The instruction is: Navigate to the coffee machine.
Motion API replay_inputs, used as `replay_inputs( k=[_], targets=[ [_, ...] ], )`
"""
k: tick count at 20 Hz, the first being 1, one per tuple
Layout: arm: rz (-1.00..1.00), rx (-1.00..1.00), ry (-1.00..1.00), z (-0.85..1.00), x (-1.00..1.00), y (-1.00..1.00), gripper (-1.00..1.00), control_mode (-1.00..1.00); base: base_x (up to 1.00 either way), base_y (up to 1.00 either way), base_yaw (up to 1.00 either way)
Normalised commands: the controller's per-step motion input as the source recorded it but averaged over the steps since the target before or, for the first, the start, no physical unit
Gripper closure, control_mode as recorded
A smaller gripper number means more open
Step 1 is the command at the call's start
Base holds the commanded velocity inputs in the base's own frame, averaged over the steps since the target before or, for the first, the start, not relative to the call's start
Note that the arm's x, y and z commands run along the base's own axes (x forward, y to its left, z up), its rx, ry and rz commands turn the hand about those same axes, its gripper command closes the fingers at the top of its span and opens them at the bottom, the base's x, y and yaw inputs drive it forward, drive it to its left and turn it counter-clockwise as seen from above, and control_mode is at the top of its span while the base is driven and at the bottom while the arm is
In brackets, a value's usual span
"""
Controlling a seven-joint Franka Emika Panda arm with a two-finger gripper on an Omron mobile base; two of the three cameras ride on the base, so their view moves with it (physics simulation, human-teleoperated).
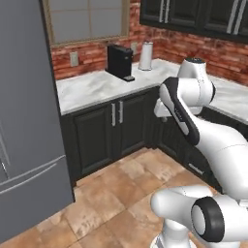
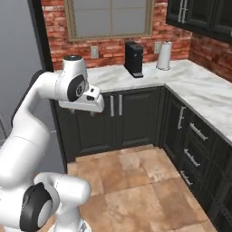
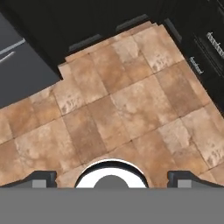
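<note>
The coffee machine (image 1: 119, 60) (image 2: 134, 59) is a tall, narrow black box standing on the marble counter (image 1: 92, 87) (image 2: 113, 77) against the brick wall, below the window. Its drip tray juts out at its base. My arm is folded up in front of the base, well short of that counter. In the hand view my gripper (image 3: 112, 180) points down at the tiled floor (image 3: 118, 100). Its fingertips (image 3: 43, 178) are set wide apart, open, with nothing between them.
A tall grey fridge (image 1: 24, 121) (image 2: 18, 68) stands on the left. A white paper towel roll (image 1: 146, 55) (image 2: 164, 55) stands right of the machine. Dark cabinets (image 1: 116, 126) (image 2: 131, 113) run under the counter, which turns a corner along the right. Tiled floor (image 1: 116, 193) lies ahead.
</note>
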Motion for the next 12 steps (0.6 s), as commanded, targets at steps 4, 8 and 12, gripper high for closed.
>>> replay_inputs(
  k=[4,8,12],
  targets=[
    [0.00,0.00,0.00,0.00,0.00,0.00,-1.00,1.00,1.00,-0.69,0.40],
    [0.00,0.00,0.00,0.00,0.00,0.00,-1.00,1.00,1.00,-0.63,0.40],
    [0.00,0.00,0.00,0.00,0.00,0.00,-1.00,1.00,1.00,-0.58,0.39]
  ],
)
